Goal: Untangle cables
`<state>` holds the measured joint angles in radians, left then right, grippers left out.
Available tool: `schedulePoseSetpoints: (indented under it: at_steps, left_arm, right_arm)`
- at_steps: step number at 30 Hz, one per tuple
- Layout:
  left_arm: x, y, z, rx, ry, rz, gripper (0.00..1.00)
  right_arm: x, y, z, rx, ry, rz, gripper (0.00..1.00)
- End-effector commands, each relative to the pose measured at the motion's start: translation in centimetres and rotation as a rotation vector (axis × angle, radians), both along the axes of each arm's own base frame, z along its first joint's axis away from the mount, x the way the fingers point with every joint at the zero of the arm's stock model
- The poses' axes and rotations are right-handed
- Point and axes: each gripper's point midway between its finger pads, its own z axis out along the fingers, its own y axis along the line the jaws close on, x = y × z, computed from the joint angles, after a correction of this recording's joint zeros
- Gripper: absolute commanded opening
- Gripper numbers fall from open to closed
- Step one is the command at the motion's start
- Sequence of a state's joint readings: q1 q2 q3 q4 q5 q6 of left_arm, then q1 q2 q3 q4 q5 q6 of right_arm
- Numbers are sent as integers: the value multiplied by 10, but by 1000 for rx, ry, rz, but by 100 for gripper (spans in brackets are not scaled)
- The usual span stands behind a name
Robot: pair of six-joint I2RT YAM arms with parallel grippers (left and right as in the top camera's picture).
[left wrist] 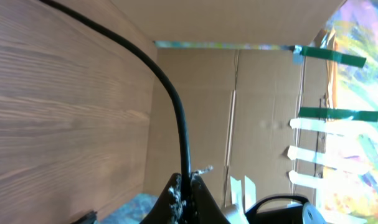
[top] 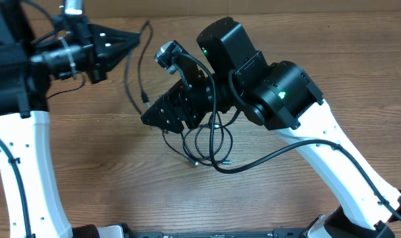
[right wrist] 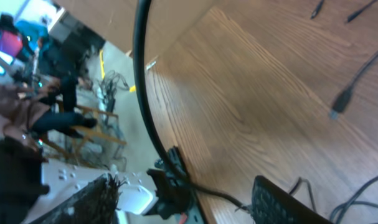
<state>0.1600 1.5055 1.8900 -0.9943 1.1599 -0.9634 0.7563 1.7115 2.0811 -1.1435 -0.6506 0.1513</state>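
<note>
Wood-grain tabletop (top: 306, 39) overhead: the left arm (top: 61, 56) reaches inward, and the right arm (top: 279, 92) bends over the tangled cables (top: 210, 142). Left wrist view: the left end effector (left wrist: 187, 186) pinches one cable (left wrist: 176, 106). Right wrist view: the right end effector (right wrist: 185, 190) stands with fingers apart beside loose cables.

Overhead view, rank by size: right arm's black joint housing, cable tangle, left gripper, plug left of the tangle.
Largest: right arm's black joint housing, nearer the camera.
Then cable tangle and left gripper: alike, tangle partly hidden, unranked.
Smallest: plug left of the tangle.
</note>
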Motion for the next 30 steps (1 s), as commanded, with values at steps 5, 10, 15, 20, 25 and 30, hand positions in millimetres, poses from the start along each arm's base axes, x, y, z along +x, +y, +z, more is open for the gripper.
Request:
schedulePoseSetpoints:
  at_steps: [5,10,15,20,25,30]
  left_arm:
    - [9,-40,14,-36,66,49,4]
    - [18,-42,20,-28,30,89,4]
    - [25,-31,16,-6,27,142,4]
    - [26,-29,15,27,-17,138,4]
    - [30,-20,1,80,15,200,4]
    - [31,-16,-9,112,43,226,4]
  right_arm:
    - [8,2,3,-6,25,-87,54]
    - [8,1,3,-8,27,-87,28]
    - [9,-1,-1,-28,30,-103,25]
    - [15,-3,-3,-43,15,-130,26]
    - [24,-8,-8,-78,-12,-184,26]
    - [26,-10,-10,-88,-14,-198,22]
